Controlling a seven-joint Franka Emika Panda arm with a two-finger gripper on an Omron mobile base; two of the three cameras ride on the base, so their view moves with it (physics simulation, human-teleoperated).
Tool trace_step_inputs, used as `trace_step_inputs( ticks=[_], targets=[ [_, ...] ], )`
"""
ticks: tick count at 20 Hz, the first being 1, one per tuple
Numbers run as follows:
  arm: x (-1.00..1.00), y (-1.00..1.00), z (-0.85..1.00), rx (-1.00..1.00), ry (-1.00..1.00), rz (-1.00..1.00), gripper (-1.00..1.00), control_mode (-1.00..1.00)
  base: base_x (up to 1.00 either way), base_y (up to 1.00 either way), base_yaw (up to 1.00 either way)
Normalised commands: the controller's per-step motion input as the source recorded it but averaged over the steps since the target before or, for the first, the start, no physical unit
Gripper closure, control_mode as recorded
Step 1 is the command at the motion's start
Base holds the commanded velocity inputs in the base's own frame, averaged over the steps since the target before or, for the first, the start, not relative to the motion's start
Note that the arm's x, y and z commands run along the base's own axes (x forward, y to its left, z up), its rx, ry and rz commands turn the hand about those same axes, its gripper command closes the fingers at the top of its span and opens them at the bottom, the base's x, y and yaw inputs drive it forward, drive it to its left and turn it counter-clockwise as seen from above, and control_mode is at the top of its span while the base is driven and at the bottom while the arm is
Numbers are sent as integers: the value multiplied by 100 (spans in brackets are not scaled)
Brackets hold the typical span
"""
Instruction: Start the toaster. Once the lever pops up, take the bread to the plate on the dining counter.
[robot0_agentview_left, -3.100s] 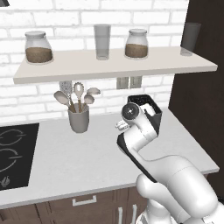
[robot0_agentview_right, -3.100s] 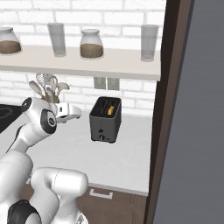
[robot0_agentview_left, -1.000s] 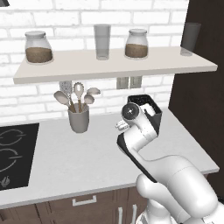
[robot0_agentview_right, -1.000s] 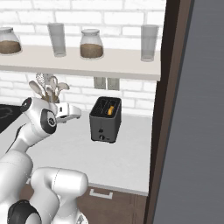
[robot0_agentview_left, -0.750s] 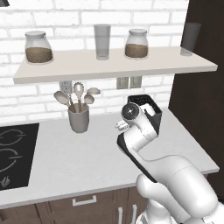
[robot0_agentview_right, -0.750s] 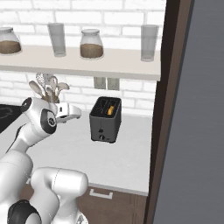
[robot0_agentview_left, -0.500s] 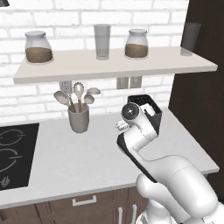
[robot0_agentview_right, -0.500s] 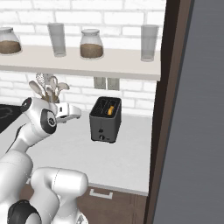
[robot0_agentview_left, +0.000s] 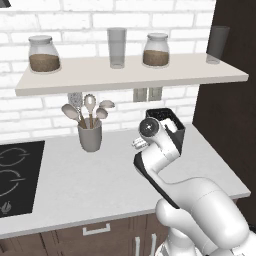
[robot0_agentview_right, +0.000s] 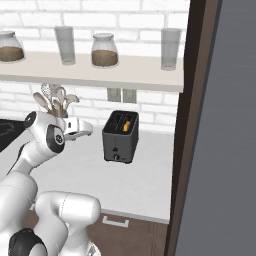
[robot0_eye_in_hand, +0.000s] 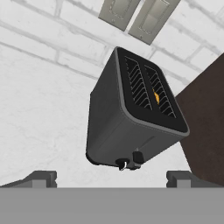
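Observation:
The dark grey toaster (robot0_agentview_right: 120, 136) stands on the white counter by the brick wall, below the wall outlets. The hand view looks down on the toaster (robot0_eye_in_hand: 131, 118) from its front; its small lever (robot0_eye_in_hand: 138, 156) and knob (robot0_eye_in_hand: 122, 164) sit low on the front face. The bread (robot0_eye_in_hand: 156, 97) shows as a tan-orange sliver deep in the right slot, also visible as bread (robot0_agentview_right: 127, 125). My gripper (robot0_eye_in_hand: 110, 179) is open, empty, held in the air short of the toaster's front. The gripper (robot0_agentview_right: 86, 130) points toward the toaster from its left. The plate and the dining counter are out of view.
A grey utensil cup (robot0_agentview_left: 90, 136) stands left of the toaster. A black cooktop (robot0_agentview_left: 15, 175) lies at the counter's far left. A shelf (robot0_agentview_left: 130, 75) with jars and glasses hangs above. A tall dark cabinet panel (robot0_agentview_right: 200, 125) closes off the right side.

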Motion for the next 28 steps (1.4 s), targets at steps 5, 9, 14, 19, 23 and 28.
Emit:
trace_step_inputs(
  ticks=[5,9,14,19,23,28],
  targets=[
    [0,0,0,0,0,0,-100,-100,0,0,0],
    [0,0,0,0,0,0,-100,-100,0,0,0],
    [0,0,0,0,0,0,-100,-100,0,0,0],
    [0,0,0,0,0,0,-100,-100,0,0,0],
    [0,0,0,0,0,0,-100,-100,0,0,0],
    [0,0,0,0,0,0,-100,-100,0,0,0]
  ],
)
